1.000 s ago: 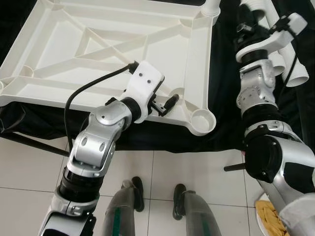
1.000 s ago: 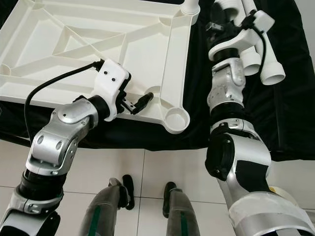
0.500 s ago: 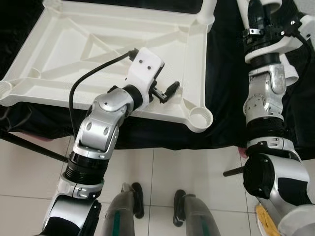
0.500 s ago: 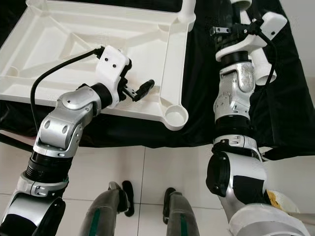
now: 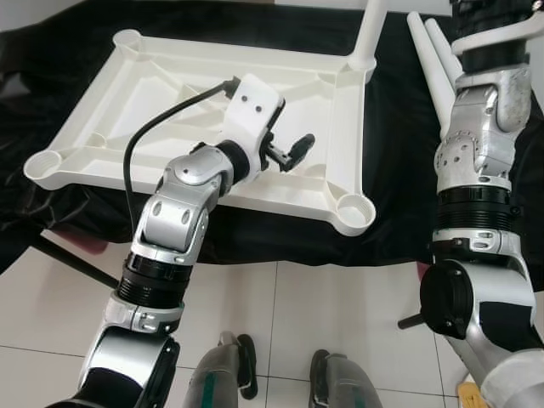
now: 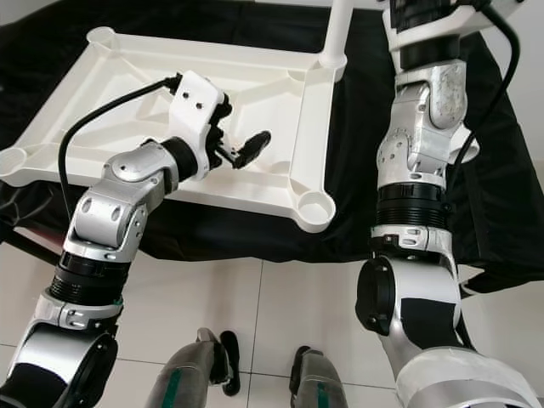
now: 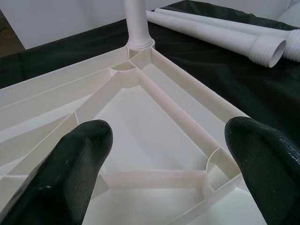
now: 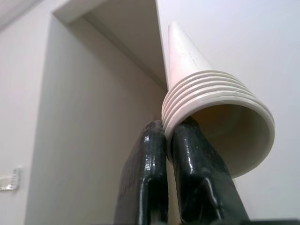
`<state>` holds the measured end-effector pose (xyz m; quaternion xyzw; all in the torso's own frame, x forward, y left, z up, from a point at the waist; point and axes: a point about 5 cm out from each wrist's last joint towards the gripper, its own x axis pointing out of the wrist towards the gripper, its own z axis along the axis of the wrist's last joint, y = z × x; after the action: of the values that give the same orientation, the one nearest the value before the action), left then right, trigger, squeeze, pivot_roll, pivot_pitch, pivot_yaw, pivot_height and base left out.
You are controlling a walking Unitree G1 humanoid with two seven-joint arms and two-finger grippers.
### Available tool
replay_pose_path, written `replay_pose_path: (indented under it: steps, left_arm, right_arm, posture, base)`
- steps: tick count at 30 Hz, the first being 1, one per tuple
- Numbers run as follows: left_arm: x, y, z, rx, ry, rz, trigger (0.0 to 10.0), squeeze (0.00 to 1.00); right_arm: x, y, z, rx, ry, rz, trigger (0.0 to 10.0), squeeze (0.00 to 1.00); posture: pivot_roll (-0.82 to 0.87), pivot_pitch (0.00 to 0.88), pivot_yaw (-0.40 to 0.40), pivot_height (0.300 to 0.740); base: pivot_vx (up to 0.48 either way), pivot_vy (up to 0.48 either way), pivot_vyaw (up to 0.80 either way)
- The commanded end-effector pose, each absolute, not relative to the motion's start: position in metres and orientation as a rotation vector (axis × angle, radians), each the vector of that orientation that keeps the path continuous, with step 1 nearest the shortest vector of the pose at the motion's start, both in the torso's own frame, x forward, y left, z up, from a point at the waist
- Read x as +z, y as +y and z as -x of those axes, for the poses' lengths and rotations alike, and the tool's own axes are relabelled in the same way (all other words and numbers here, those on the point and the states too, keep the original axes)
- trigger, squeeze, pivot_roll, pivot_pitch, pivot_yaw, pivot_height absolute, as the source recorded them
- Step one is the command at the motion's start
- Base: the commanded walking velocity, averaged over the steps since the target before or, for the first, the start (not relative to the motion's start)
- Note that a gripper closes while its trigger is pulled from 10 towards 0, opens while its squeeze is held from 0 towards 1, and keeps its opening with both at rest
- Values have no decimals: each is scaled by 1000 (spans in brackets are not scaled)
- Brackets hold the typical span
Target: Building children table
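White ribbed plastic tabletop (image 5: 170,93) lies upside down on the black cloth (image 5: 399,144), upper left to centre of the head views, with one white tubular leg (image 5: 371,34) standing in its far right corner socket. Left gripper (image 5: 289,151) hovers over the right side of the tabletop, fingers spread, empty. Right gripper (image 8: 169,140) is pinched on the threaded rim of a white tapered plastic leg (image 8: 206,98), held up. Two loose white legs (image 7: 211,35) lie on the cloth, upper right.

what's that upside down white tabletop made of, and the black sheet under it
The tabletop looks like moulded plastic: uniform white, faint sheen, ribs and round corner sockets cast in one piece. The black sheet looks like thin fabric or plastic film; it wrinkles, drapes over the edge and shines slightly, so I cannot tell which.
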<state>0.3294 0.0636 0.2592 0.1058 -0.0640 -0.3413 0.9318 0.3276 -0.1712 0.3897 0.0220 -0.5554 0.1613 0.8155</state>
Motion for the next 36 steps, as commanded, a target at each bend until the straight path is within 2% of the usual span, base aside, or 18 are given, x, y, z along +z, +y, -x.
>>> replay_pose_path:
  steps: [1, 9, 14, 32, 36]
  left_arm:
    - [260, 67, -333, -621, -142, -210, 10000, 0]
    - [261, 74, -336, -597, -143, -165, 10000, 0]
    - [264, 76, -338, -588, -153, -99, 10000, 0]
    - [256, 62, -340, -622, -115, 46, 10000, 0]
    - [258, 84, -356, -576, -73, 219, 10000, 0]
  right_arm:
    - [395, -164, -322, 380, -1210, -20, 10000, 0]
    - [359, -156, -328, 449, -1050, 29, 10000, 0]
    - [331, -152, -326, 477, -944, 64, 10000, 0]
    - [298, -144, -318, 486, -837, 68, 10000, 0]
    - [278, -146, -313, 502, -771, 31, 10000, 0]
  posture:
    - [43, 99, 72, 740]
    - [52, 90, 52, 740]
    - [32, 52, 42, 740]
    - [-2, 0, 55, 740]
    - [-9, 0, 70, 740]
  base:
    - [0, 0, 0]
    - [0, 0, 0]
    - [0, 0, 0]
    - [0, 0, 0]
    - [0, 0, 0]
